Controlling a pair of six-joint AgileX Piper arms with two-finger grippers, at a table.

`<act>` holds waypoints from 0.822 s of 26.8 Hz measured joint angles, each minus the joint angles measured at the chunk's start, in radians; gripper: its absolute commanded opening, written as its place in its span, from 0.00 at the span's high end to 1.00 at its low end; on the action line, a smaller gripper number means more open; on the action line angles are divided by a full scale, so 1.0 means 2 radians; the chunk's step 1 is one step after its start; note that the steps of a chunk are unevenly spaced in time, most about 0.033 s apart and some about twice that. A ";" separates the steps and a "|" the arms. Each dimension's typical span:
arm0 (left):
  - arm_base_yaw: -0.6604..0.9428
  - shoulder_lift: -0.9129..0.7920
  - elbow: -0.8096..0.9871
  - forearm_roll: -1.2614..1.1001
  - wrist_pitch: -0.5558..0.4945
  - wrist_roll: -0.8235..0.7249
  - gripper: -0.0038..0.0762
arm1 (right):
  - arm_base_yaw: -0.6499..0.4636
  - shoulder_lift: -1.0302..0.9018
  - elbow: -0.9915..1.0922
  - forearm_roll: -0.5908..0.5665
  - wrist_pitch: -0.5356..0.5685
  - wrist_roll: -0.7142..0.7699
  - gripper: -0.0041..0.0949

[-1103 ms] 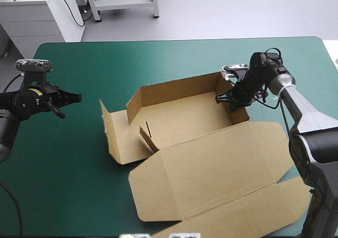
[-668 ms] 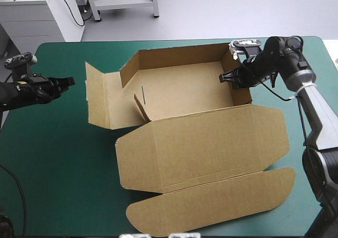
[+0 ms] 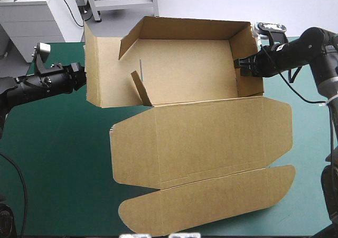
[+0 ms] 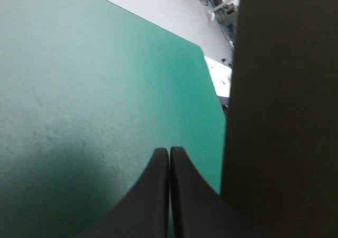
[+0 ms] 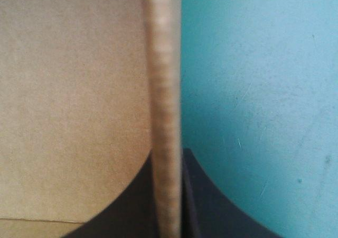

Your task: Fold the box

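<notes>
The brown box (image 3: 185, 74) is an open tray with its walls raised, tipped up toward the high camera. Its lid (image 3: 200, 143) and end flap (image 3: 211, 201) lie spread toward the table's near edge. My right gripper (image 3: 244, 67) is shut on the tray's right wall. In the right wrist view that wall's edge (image 5: 165, 90) runs straight between the fingers of the right gripper (image 5: 166, 156). My left gripper (image 3: 80, 79) is level with the left flap (image 3: 94, 69), just outside it. Its wrist view shows the left gripper (image 4: 169, 152) shut on nothing, the flap (image 4: 285, 116) a dark panel close beside it.
Bare teal-green cover (image 3: 53, 169) lies to the left of the box and under my left arm. A narrower strip of cover (image 3: 311, 158) shows to the right of the lid. The tray's back wall stands over the table's far edge.
The tray has risen and tipped up further, carried toward the far edge by my right gripper. My left gripper has moved in toward the left flap.
</notes>
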 measured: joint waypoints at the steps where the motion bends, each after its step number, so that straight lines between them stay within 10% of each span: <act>1: 0.000 -0.001 0.000 -0.005 0.012 0.004 0.96 | 0.006 0.000 0.000 0.000 -0.005 0.000 0.98; 22: -0.049 -0.072 -0.001 0.084 0.019 0.006 0.96 | 0.131 0.001 0.035 -0.072 -0.148 0.055 0.98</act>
